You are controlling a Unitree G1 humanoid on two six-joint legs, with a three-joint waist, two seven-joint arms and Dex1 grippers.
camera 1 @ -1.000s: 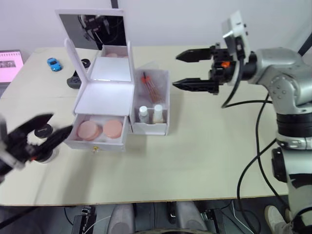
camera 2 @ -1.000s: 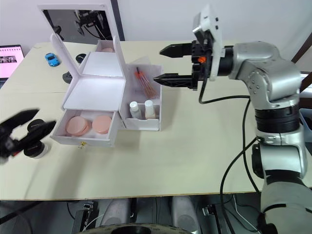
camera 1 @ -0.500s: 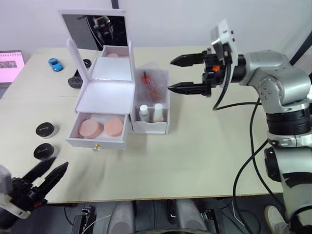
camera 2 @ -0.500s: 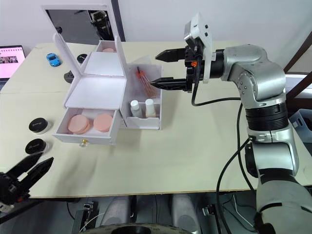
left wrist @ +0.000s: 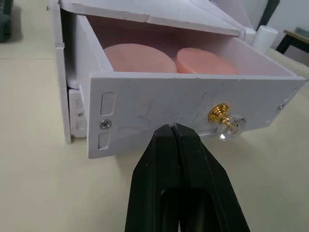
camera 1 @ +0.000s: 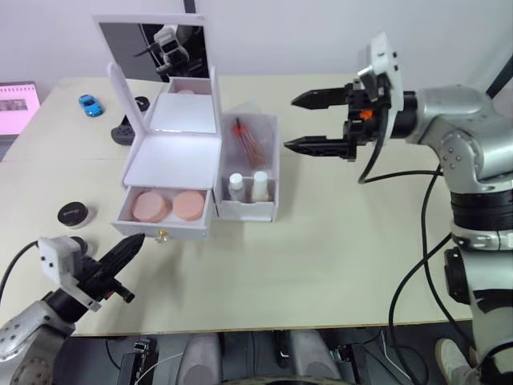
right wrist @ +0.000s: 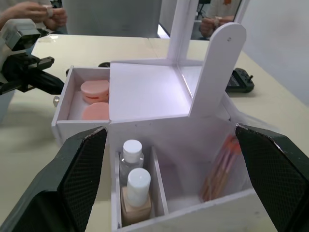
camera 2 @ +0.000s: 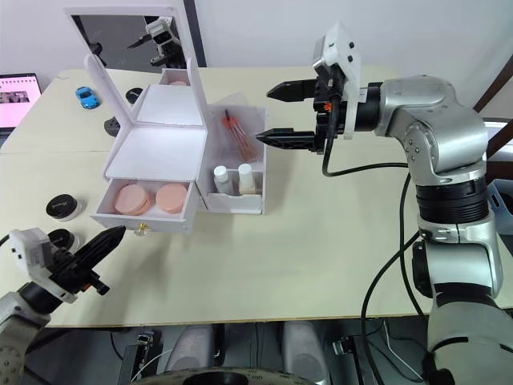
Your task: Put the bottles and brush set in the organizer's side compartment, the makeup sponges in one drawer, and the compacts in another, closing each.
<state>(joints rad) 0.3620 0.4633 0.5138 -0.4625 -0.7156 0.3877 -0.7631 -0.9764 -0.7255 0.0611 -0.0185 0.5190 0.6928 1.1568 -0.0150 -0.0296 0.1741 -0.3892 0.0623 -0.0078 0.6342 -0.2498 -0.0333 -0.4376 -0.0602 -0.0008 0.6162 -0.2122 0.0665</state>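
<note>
On the pale worktop (camera 1: 337, 257), my left hand (camera 1: 130, 248) sits pinched closed, black tips aimed at the open drawer (left wrist: 193, 104) with its gold knob (left wrist: 218, 114). Two round pink sponges (camera 1: 170, 206) lie inside it. My right hand (camera 1: 304, 122) hovers spread wide beside the white organizer (camera 1: 180, 152), whose side compartment holds two capped bottles (right wrist: 133, 181) and the brush set (camera 1: 247, 141). Two black compacts wait nearby.

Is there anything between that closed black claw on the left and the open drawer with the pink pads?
No, just bare table. In the left wrist view the left gripper, fingers shut, points at the drawer front beside its gold knob, nothing between.
</note>
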